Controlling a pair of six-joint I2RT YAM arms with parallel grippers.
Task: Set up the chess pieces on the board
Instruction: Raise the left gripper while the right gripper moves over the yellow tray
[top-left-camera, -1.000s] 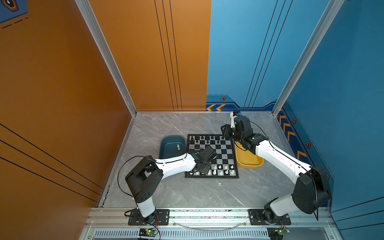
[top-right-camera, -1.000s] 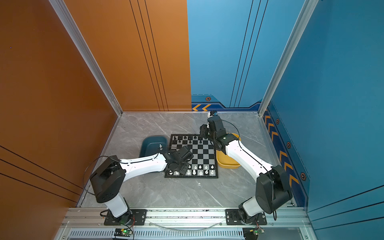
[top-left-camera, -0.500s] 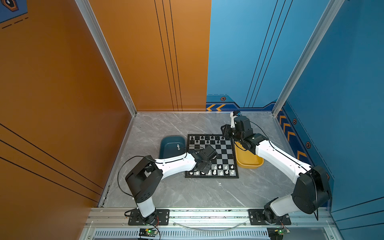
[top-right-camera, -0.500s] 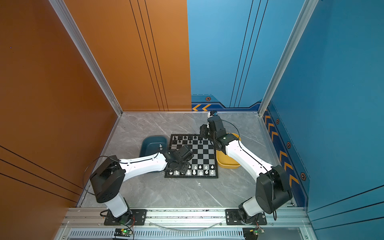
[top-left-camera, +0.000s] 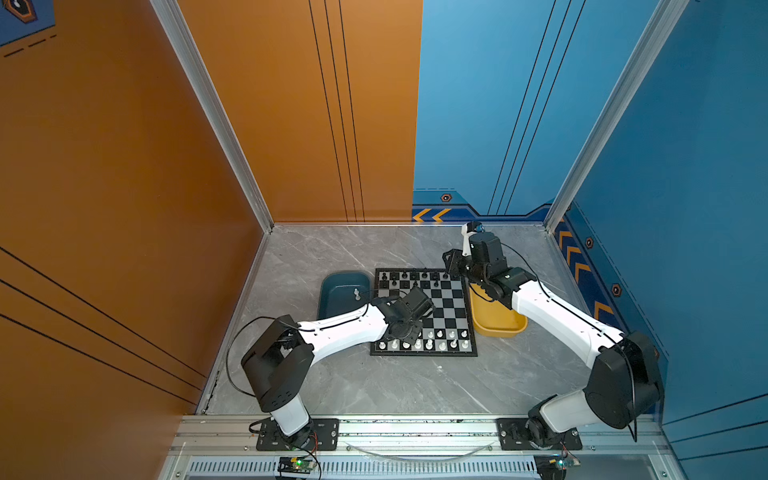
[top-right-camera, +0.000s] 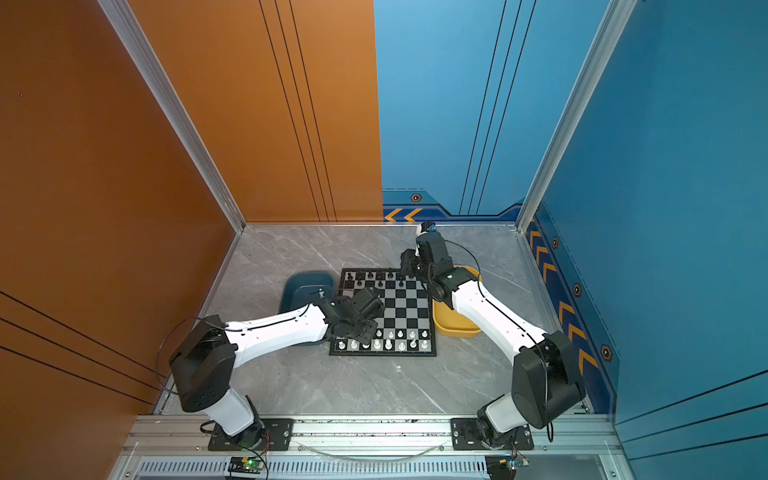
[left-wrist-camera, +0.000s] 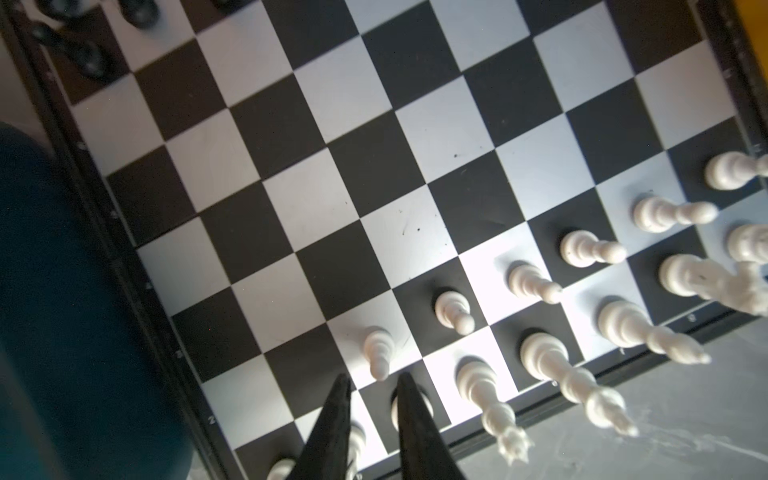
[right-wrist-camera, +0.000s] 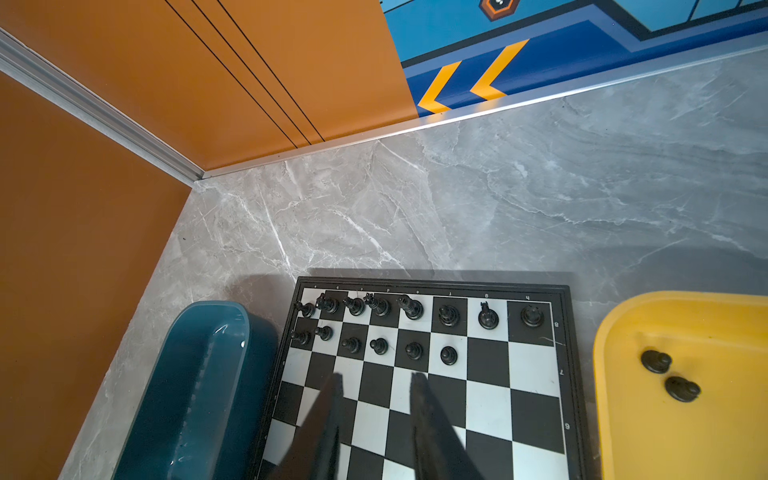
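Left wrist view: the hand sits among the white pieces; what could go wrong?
1. The left hand has its tips beside a white pawn and over back-row pieces; pulling out sideways may topple them.
2. Two black pawns seem to lie on their sides in the yellow tray, so a grasp there could slip.

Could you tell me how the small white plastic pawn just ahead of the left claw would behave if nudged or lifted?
The small white plastic pawn stands tall on a narrow round base, so a nudge would probably tip it. Smaller than one square of the checkered board, it is likely light. Its smooth taper might slip.
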